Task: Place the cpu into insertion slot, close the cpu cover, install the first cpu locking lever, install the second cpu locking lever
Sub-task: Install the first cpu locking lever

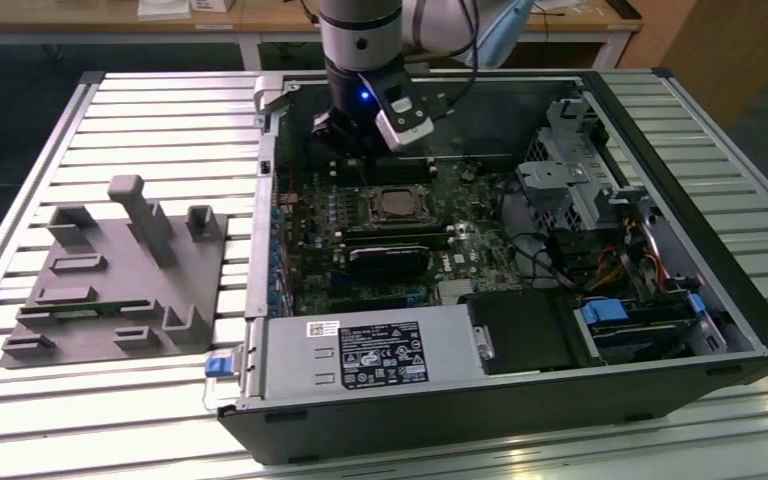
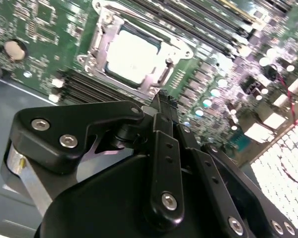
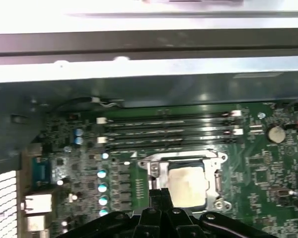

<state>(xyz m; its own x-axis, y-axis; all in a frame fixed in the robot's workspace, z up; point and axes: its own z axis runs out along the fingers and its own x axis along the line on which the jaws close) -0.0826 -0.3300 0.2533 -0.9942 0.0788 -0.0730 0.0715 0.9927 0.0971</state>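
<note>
In the exterior view, the gripper (image 1: 341, 150) hangs inside the open computer case (image 1: 744, 330), just beyond the insertion slot (image 1: 373, 190). The cpu (image 1: 395, 206) lies in that slot on the green motherboard (image 1: 491, 250). The case lies on its side on a slatted metal table (image 1: 144, 110), with a grey fixture block (image 1: 111, 270) well apart on the view's left. Wooden desks (image 1: 91, 20) stand behind.

In the second wrist view, we see the fingers (image 2: 164, 148) pressed together with nothing between them. Their tips sit just beside the socket's edge. The cpu (image 2: 134, 54) shows pale through the window of the cpu cover (image 2: 97, 47), which looks folded down over it.

In the first wrist view, the gripper (image 3: 160, 192) sits beside the cover (image 3: 161, 173) and the seated cpu (image 3: 186, 186). The memory slots (image 3: 169, 131) run beyond them.

We judge that seating and covering are done and that the lever work is in hand. We cannot tell whether either lever is latched. This step calls for a firm, narrow push with closed tips, kept clear of the chip and the small parts around the socket.
</note>
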